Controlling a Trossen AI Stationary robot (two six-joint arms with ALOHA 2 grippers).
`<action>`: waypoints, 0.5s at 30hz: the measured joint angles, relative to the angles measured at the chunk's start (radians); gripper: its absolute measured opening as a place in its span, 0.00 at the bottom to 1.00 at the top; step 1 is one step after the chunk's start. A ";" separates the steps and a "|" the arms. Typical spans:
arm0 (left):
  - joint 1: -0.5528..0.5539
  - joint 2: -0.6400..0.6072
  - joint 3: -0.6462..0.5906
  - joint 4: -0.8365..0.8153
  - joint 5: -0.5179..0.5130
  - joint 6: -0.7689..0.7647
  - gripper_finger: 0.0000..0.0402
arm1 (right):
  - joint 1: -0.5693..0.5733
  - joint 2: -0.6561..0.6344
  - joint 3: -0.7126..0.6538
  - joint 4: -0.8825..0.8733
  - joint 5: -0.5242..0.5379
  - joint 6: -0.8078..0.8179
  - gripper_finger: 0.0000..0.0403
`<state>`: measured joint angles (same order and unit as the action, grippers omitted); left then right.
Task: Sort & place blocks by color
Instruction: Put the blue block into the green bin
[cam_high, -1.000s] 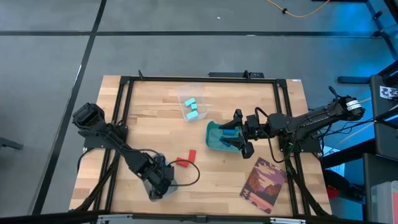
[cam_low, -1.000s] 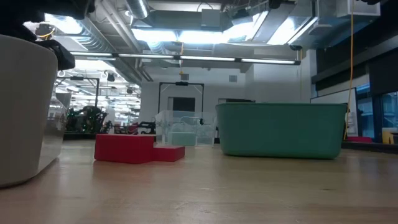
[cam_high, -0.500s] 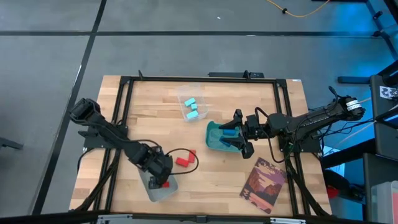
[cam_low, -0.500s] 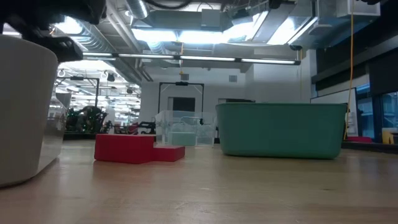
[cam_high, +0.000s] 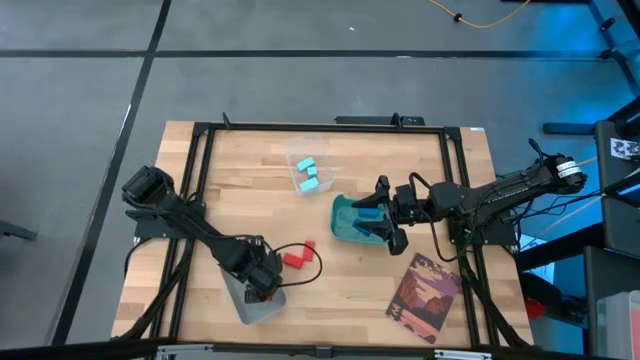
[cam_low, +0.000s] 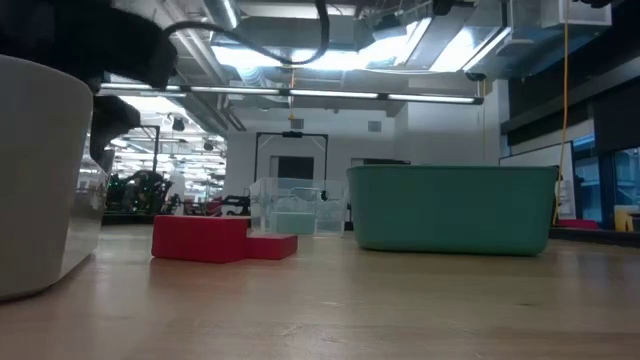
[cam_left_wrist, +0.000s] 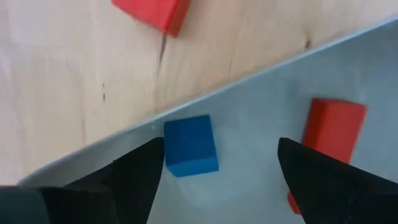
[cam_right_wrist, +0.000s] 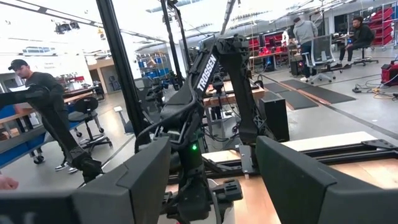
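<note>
My left gripper (cam_high: 262, 283) hangs open over the grey tray (cam_high: 247, 304) near the table's near edge. In the left wrist view, its fingers (cam_left_wrist: 221, 149) stand apart above the tray floor. A dark blue block (cam_left_wrist: 189, 144) lies beside one finger and a red block (cam_left_wrist: 329, 130) beside the other. Two more red blocks (cam_high: 298, 255) lie flat on the table just right of the tray. Light cyan blocks (cam_high: 308, 172) sit in a clear box. My right gripper (cam_high: 384, 222) waits open over the teal bin (cam_high: 350, 222), where blue blocks (cam_high: 371, 212) show.
A picture card (cam_high: 422, 297) lies near the table's near right corner. A black metal frame (cam_high: 320, 128) borders the table. In the low view the grey tray's wall (cam_low: 40, 170) fills the left and the teal bin (cam_low: 450, 208) stands right. People stand in the room beyond (cam_right_wrist: 28, 78).
My left arm has swung about over the grey tray, and its gripper has shifted a little toward the table's far edge. That uncovered a red block lying in the tray. The two red blocks on the table and my right arm have stayed put.
</note>
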<state>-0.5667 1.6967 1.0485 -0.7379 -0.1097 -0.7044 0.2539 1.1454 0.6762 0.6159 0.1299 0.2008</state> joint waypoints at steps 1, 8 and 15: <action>0.000 0.008 0.000 -0.003 0.002 0.000 0.76 | 0.000 0.000 0.000 0.000 0.000 0.000 0.60; 0.000 0.054 0.000 -0.030 0.003 0.000 0.76 | 0.000 0.000 0.000 0.000 0.000 0.000 0.60; 0.002 0.063 0.000 -0.028 -0.003 -0.023 0.76 | 0.000 0.000 0.000 0.000 0.000 0.002 0.60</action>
<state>-0.5649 1.7596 1.0489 -0.7660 -0.1125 -0.7279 0.2535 1.1454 0.6762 0.6159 0.1299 0.2031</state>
